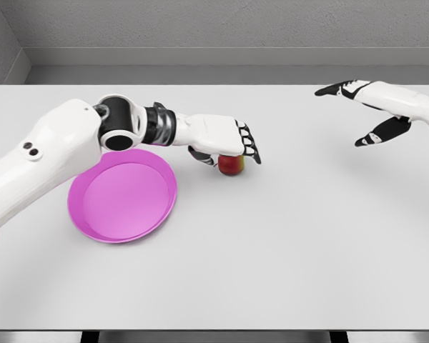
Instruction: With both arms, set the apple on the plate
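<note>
Apple (232,166) sat on the white worktop (272,250), just to the right of the pink plate (121,196) and not on it. From my remote seat I saw the left hand (225,137) lying over the top of the fruit, palm down, so that only the lower red and yellow part of the apple showed beneath it. The fingers (252,146) of that hand curved down over the apple's far and right side, and the thumb reached in beside it on the left; I read this as a hand still open around the apple, with the fruit resting on the worktop. The left arm came across above the plate's upper rim. The plate itself lay flat with nothing in it. Well away from the apple, toward the far right edge of the worktop, I saw the right hand (375,107) held above the surface, its fingers spread wide and holding nothing.
</note>
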Available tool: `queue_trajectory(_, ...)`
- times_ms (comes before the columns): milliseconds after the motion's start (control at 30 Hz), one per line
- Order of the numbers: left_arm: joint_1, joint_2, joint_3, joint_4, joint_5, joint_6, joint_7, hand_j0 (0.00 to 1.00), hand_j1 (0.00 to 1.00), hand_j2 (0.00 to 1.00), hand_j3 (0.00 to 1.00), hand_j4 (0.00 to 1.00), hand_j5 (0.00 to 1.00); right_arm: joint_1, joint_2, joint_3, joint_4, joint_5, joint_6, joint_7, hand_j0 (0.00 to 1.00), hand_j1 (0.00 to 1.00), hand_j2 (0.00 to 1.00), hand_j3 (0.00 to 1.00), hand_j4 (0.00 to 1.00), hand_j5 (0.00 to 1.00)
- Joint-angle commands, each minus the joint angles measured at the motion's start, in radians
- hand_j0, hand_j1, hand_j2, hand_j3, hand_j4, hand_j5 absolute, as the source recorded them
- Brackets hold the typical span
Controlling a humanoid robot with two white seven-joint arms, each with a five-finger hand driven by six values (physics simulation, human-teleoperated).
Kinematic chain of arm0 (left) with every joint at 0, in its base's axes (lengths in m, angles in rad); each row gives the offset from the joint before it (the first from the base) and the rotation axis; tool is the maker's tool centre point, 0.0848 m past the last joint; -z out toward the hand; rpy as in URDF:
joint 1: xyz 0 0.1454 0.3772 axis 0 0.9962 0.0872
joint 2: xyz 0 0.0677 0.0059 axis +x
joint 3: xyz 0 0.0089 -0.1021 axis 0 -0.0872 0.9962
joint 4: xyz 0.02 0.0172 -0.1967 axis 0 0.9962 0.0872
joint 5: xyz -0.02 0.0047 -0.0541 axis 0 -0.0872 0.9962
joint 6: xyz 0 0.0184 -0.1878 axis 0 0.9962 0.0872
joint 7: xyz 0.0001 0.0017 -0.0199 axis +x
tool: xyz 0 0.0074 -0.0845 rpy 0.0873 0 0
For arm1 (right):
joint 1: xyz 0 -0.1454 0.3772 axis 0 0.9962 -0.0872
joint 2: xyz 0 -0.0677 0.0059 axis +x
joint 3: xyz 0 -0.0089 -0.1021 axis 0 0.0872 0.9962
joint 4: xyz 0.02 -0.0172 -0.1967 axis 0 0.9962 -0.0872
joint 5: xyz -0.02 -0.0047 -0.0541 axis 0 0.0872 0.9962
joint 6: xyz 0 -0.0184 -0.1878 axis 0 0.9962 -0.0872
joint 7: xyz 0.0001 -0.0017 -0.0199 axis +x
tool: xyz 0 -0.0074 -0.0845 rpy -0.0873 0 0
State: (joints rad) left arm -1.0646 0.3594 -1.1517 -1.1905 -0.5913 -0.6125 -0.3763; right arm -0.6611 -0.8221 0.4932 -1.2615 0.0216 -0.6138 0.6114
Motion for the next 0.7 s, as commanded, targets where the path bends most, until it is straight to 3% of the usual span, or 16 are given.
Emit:
queue_trajectory(0, -0.002, -0.013, 0.001, 0.025, -0.012, 0.002, 0.000, 0.87, 0.87, 0.87, 0.87, 0.87, 0.87, 0.000, -0.005, -0.008, -0.009, -0.008, 0.003, 0.000, 1.00, 1.00, 1.00, 1.00, 1.00, 1.00)
queue_trajectory(300, -0.002, -0.013, 0.003, 0.057, -0.016, 0.002, 0.000, 0.87, 0.87, 0.87, 0.87, 0.87, 0.87, 0.002, -0.028, -0.010, -0.007, -0.008, 0.003, 0.000, 1.00, 1.00, 1.00, 1.00, 1.00, 1.00)
queue_trajectory(433, 0.006, -0.030, 0.001, 0.055, -0.038, 0.002, -0.001, 0.87, 0.87, 0.87, 0.87, 0.87, 0.87, 0.002, -0.028, -0.010, -0.007, -0.008, 0.003, 0.000, 1.00, 1.00, 1.00, 1.00, 1.00, 1.00)
queue_trajectory(467, 0.009, -0.039, 0.001, 0.057, -0.082, 0.002, 0.000, 0.87, 0.87, 0.87, 0.87, 0.87, 0.87, 0.002, -0.028, -0.010, -0.007, -0.008, 0.003, 0.000, 1.00, 1.00, 1.00, 1.00, 1.00, 1.00)
queue_trajectory(667, 0.009, -0.037, 0.003, 0.055, -0.087, 0.002, 0.000, 0.87, 0.87, 0.87, 0.87, 0.87, 0.87, 0.002, -0.028, -0.010, -0.007, -0.008, 0.003, 0.000, 1.00, 1.00, 1.00, 1.00, 1.00, 1.00)
